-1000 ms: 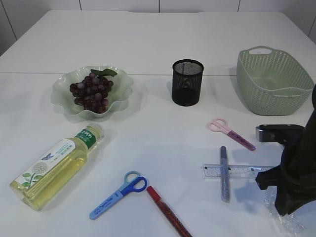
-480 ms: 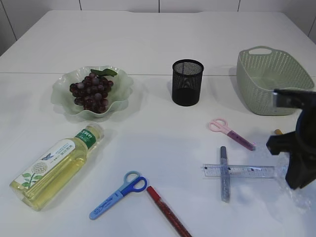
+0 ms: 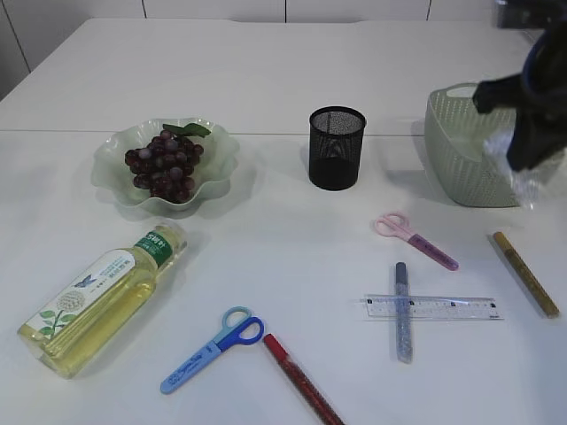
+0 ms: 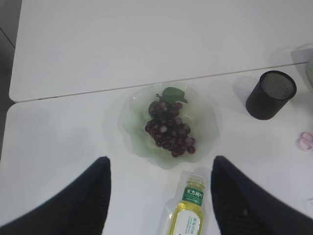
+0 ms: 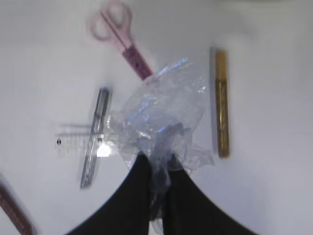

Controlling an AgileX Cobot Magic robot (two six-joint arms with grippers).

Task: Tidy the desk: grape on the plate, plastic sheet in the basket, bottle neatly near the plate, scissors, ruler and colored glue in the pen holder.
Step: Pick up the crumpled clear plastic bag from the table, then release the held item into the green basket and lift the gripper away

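- Since a second ago the right gripper (image 5: 157,169) has risen from the desk's (image 3: 292,239) 4 o'clock corner to the 2 o'clock side, and now hangs at the green basket's (image 3: 461,146) right edge.
- The plastic sheet (image 5: 159,120), which lay crumpled under that arm before, has gone up with it; the gold glue pen (image 3: 525,273) it had hidden now lies bare at 3 o'clock.
- Everything else has stayed put.
- Right jaws: pinched together on a bunched fold of the sheet, the rest billowing out clear and crinkled beyond the tips.
- In the exterior view the sheet (image 3: 514,164) shows pale against the basket wall, below the dark arm.
- Left gripper (image 4: 159,196): jaws well apart, holding nothing, hovering high above the plate (image 4: 205,134) and the bottle (image 4: 188,215).
- Grape (image 3: 165,166): a dark red bunch with a green leaf, lying in the wavy pale-green plate (image 3: 111,164) at 10 o'clock.
- Bottle (image 3: 102,301): on its side at 8 o'clock, yellow liquid, green label, cap toward the plate.
- Pen holder (image 3: 337,147): black mesh, upright at 12 o'clock.
- Pink scissors (image 3: 415,238) lie between the holder and the clear ruler (image 3: 432,307).
- A silver glue pen (image 3: 403,310) crosses the ruler.
- Blue scissors (image 3: 213,348) and a red glue pen (image 3: 301,381) lie at 6 o'clock, touching.
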